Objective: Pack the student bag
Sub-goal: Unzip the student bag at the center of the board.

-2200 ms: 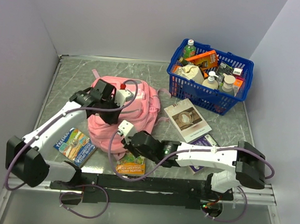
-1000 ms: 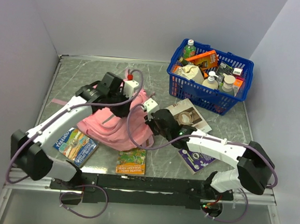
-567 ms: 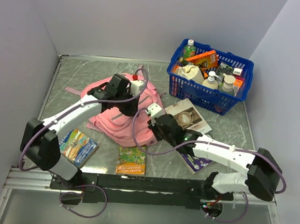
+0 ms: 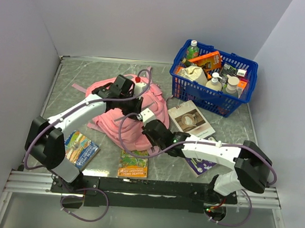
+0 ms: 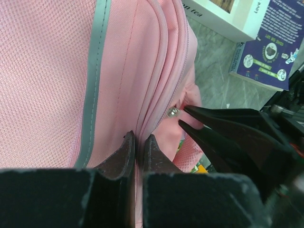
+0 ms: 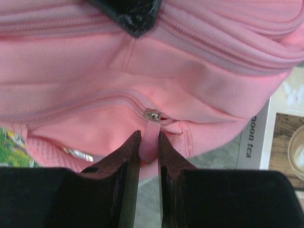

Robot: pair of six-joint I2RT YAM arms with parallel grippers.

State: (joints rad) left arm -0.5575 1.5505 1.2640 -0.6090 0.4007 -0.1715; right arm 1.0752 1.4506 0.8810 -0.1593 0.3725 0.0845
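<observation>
The pink student bag (image 4: pixel 115 116) lies in the middle of the table. My left gripper (image 4: pixel 131 110) is shut on a fold of its pink fabric beside a zipper line; the left wrist view shows this pinch (image 5: pixel 139 142). My right gripper (image 4: pixel 140 119) is shut on the bag's pink zipper pull (image 6: pixel 149 135), just below the metal slider (image 6: pixel 152 115). The slider (image 5: pixel 172 112) also shows in the left wrist view, with the right fingers (image 5: pixel 223 130) beside it. The two grippers are very close together on the bag's near right side.
A blue basket (image 4: pixel 238 102) full of bottles and boxes stands at the back right. A tea book (image 4: pixel 190 119) and a purple booklet (image 4: pixel 201 163) lie right of the bag. A blue book and an orange-green book (image 4: pixel 133 164) lie near the front.
The bag has been turned and dragged toward the back, and lies flatter. My right gripper moved right with the zipper pull. My left gripper shifted with the bag, still holding fabric.
</observation>
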